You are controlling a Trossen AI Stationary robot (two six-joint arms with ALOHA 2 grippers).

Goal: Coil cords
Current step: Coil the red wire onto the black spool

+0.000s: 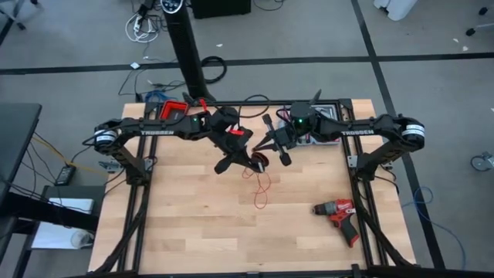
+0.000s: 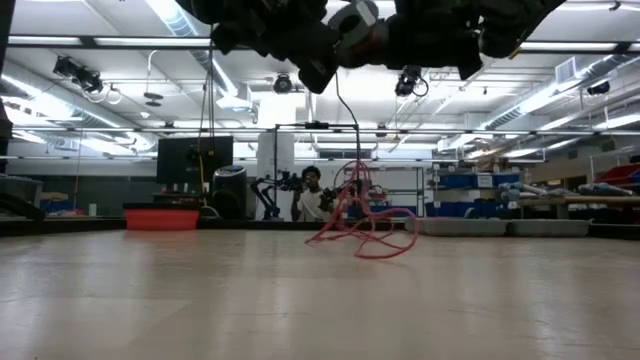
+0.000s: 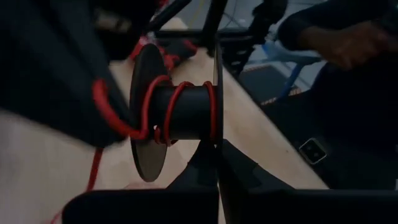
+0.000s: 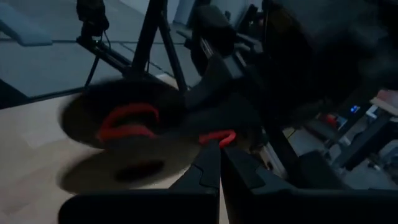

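Both arms reach in over the far middle of the table (image 1: 193,232) and meet above it; the left hand (image 1: 228,162) has its fingers pressed together, clamped on the edge of a black spool (image 3: 180,115) that carries a few turns of the cords (image 1: 262,188), as the left wrist view shows; the right hand (image 1: 272,143) sits just to the right of it, fingers likewise closed tight, and in the right wrist view a bit of red wire lies right at its fingertips, though whether it is pinched there cannot be told; from the spool the thin red wire drops to the wood and lies in a loose, open tangle near the table's centre, just nearer than the two hands; the low view shows this tangle standing up in looping strands on the surface, with one dark strand rising from it to the hands overhead; a red and black drill (image 1: 338,215) lies on its side at the near right of the table, well apart from the wire; a red tray (image 1: 174,108) sits at the far left corner, beside the left arm; the table is pale wooden planking inside a black frame; beyond it, grey floor with dark lines, a black post, and a person (image 2: 312,195) sits far back in the workshop under rows of ceiling lights.
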